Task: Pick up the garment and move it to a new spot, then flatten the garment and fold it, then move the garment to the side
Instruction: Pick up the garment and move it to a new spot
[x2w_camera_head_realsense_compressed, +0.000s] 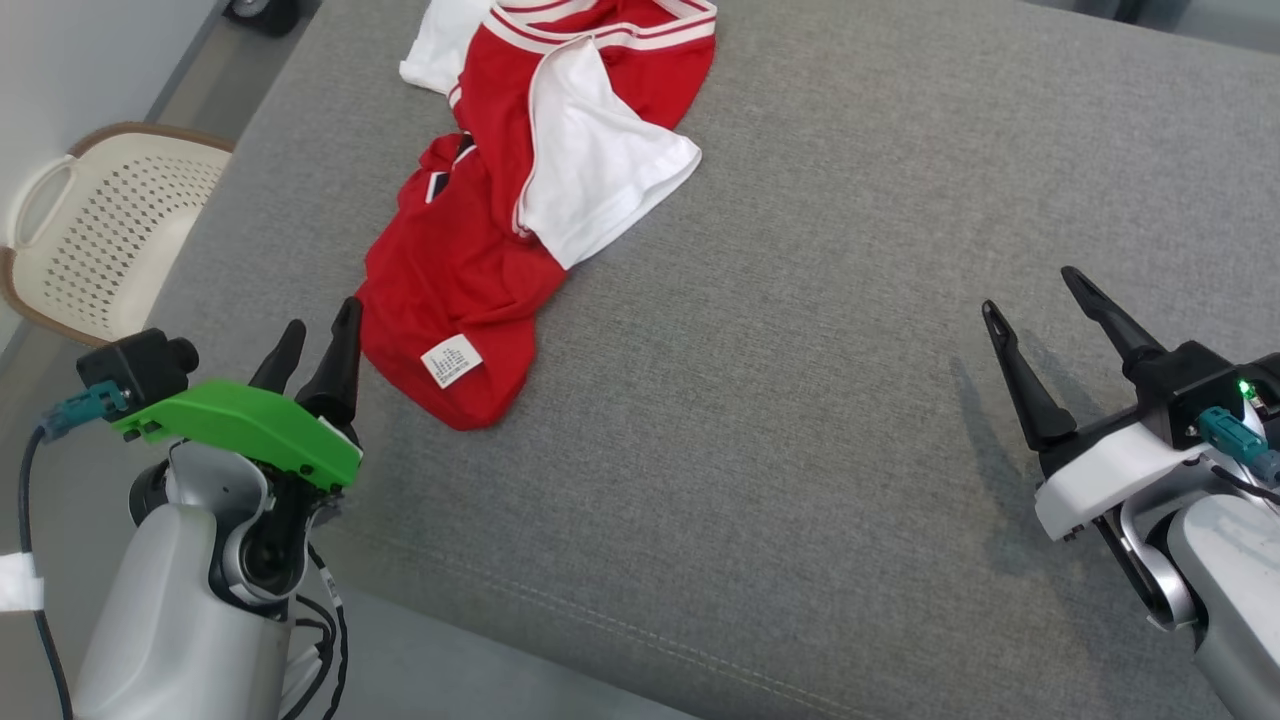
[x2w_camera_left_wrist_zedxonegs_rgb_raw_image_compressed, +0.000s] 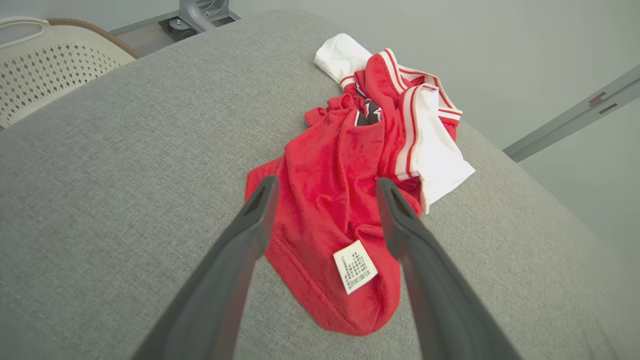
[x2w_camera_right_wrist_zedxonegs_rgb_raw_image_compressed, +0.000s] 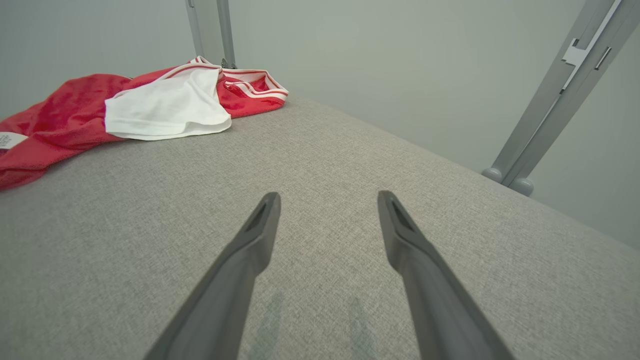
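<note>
The garment (x2w_camera_head_realsense_compressed: 470, 290), a red shirt with white panels and red-and-white striped trim, lies crumpled on the grey fabric-covered table (x2w_camera_head_realsense_compressed: 800, 400), at its far left part in the head view. One white panel (x2w_camera_head_realsense_compressed: 600, 160) is folded over the red cloth. A white label (x2w_camera_head_realsense_compressed: 451, 360) shows on the near red end.

The left claw (x2w_camera_head_realsense_compressed: 322, 315) is just beside that near end, fingers spread and holding nothing. In the left wrist view the left claw (x2w_camera_left_wrist_zedxonegs_rgb_raw_image_compressed: 326, 181) frames the red cloth of the garment (x2w_camera_left_wrist_zedxonegs_rgb_raw_image_compressed: 325, 215), with the label (x2w_camera_left_wrist_zedxonegs_rgb_raw_image_compressed: 355, 266) between its fingers. I cannot tell whether the fingers touch the cloth.

The right claw (x2w_camera_head_realsense_compressed: 1030, 290) is over bare table well to the right of the garment, also spread and empty. In the right wrist view the right claw (x2w_camera_right_wrist_zedxonegs_rgb_raw_image_compressed: 328, 195) points across the grey cloth, with the garment (x2w_camera_right_wrist_zedxonegs_rgb_raw_image_compressed: 65, 120) far off at the upper left.

A cream basket (x2w_camera_head_realsense_compressed: 100, 230) stands off the table's left edge.
</note>
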